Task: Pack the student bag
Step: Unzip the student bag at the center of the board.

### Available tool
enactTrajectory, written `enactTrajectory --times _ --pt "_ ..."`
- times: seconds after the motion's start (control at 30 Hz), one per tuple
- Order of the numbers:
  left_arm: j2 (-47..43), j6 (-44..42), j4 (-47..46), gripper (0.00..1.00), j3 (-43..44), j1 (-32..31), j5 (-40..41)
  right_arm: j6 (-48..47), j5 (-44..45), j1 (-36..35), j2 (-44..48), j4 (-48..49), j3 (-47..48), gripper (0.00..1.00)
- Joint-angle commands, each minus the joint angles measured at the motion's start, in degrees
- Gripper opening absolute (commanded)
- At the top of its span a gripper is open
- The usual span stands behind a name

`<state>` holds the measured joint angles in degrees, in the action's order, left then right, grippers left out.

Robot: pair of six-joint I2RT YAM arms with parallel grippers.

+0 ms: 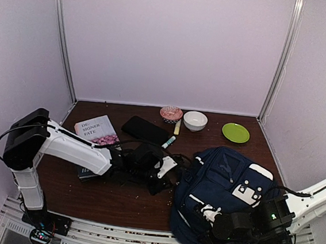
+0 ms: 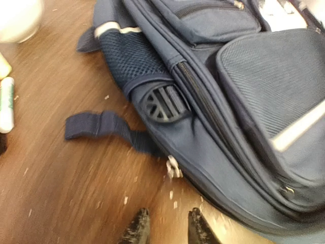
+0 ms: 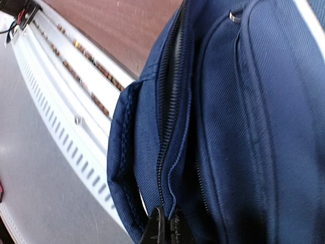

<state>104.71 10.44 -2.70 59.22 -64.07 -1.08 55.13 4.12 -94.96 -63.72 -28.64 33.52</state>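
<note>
1. The student bag (image 1: 226, 180) lies on the counter (image 1: 120, 201), at its near right corner (overhanging the front edge).
2. The left pincer (image 2: 167, 230) gapes partway, empty, beside the bag.
3. The right pincer (image 3: 165, 229) is closed, pinching the bag's zip seam.

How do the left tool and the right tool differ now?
The left tool stands open and empty above the table; the right tool is shut, seemingly pinching the zip seam of the student bag. The left tool sits off the bag's left side, the right tool at its near edge. Both are close to the bag.
</note>
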Motion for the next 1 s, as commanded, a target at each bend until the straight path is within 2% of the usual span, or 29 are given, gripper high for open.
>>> enactTrajectory --times 0.0,0.17,0.2,0.23,0.37,0.53,0.63,0.73,0.8,0.97 --pt "-8.63 0.13 -1.84 0.60 -5.57 -0.26 1.14 -4.60 5.21 3.77 -3.86 1.20 5.45 0.00" --pt "-18.53 3.82 -0.99 0.80 -12.75 -0.54 6.52 -8.54 6.06 9.15 -10.49 6.02 11.68 0.00" --pt "-20.45 4.86 -0.73 0.92 -14.06 -0.53 8.55 -9.14 6.18 10.36 -11.84 7.09 13.11 0.00" --pt "-22.39 6.26 -0.35 0.95 -15.24 -0.52 11.33 -9.70 5.89 11.65 -13.08 8.57 14.26 0.00" --pt "-30.32 12.19 1.56 0.98 -19.16 -0.50 22.97 -12.23 3.87 18.99 -18.10 14.81 17.98 0.00" --pt "-35.05 16.32 0.82 0.98 -22.30 -0.44 26.23 -16.52 -2.08 24.64 -26.40 17.28 26.01 0.01" --pt "-35.14 16.75 1.13 0.98 -22.72 -0.47 25.06 -18.94 -3.34 24.88 -27.35 14.34 29.10 0.27" --pt "-36.08 17.17 0.70 0.98 -23.84 -0.51 24.57 -19.57 -3.19 24.45 -23.85 12.91 27.91 0.53" --pt "-37.03 17.80 0.33 0.98 -24.67 -0.47 25.40 -20.03 -2.12 24.42 -21.84 10.22 26.97 0.58" --pt "-38.99 22.14 -3.12 0.98 -27.95 -0.44 27.63 -20.79 -1.47 23.84 -22.22 2.39 25.50 0.58"
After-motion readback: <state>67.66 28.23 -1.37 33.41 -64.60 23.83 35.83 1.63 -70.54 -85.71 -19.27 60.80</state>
